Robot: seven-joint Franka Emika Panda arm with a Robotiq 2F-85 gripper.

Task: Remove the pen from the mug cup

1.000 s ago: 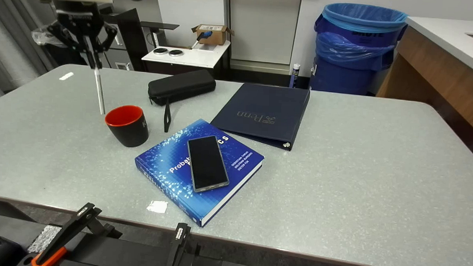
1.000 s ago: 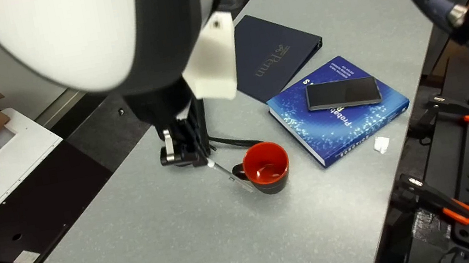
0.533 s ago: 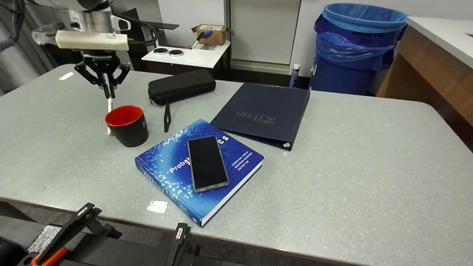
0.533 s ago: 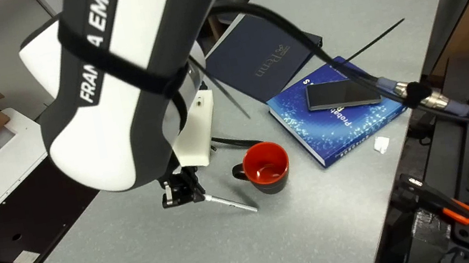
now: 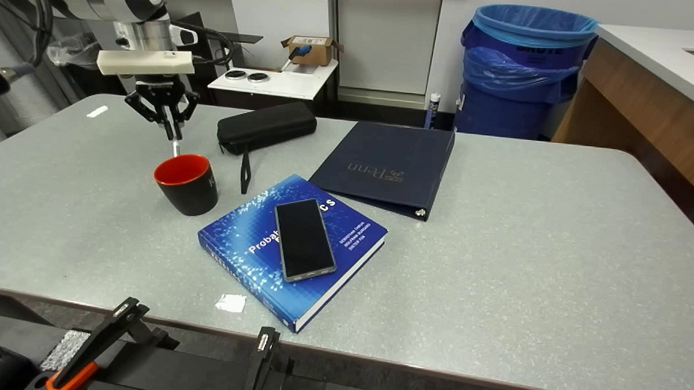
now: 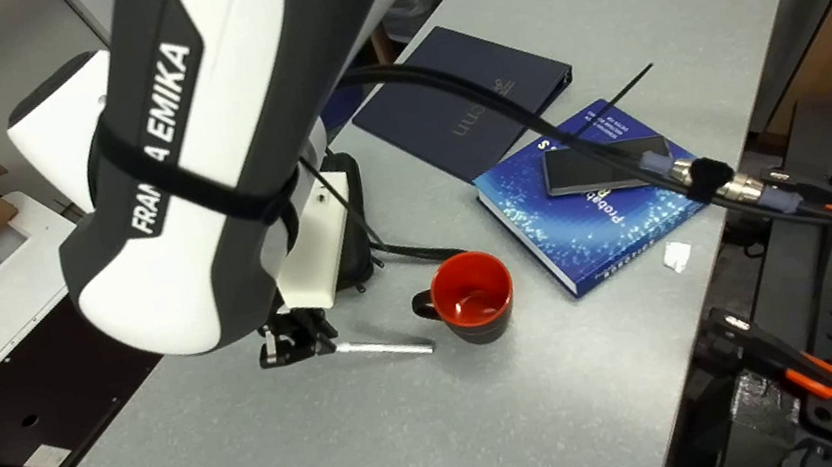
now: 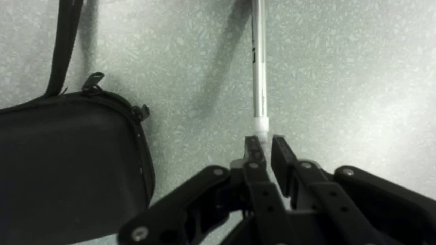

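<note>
The mug (image 5: 192,194) is black outside and red inside. It stands upright in both exterior views, and its red inside looks empty from above (image 6: 472,292). The pen (image 6: 389,348) is thin and whitish. It is outside the mug, beside the handle and apart from it. My gripper (image 5: 174,137) is shut on the pen's upper end. In the wrist view the pen (image 7: 259,68) runs away from between the fingertips (image 7: 265,139), with its shadow beside it. In an exterior view the mug hides the pen's lower part. I cannot tell whether its tip touches the table.
A black oblong case (image 5: 267,126) with a strap lies behind the mug; it fills the left of the wrist view (image 7: 68,163). A blue book (image 5: 247,232) with a phone (image 5: 305,240) on it and a dark binder (image 5: 385,167) lie beside the mug.
The gripper came down from above with the pen, to the table beside the mug. In the last half second it shifted a little with the pen, whose lower part is now behind the mug.
</note>
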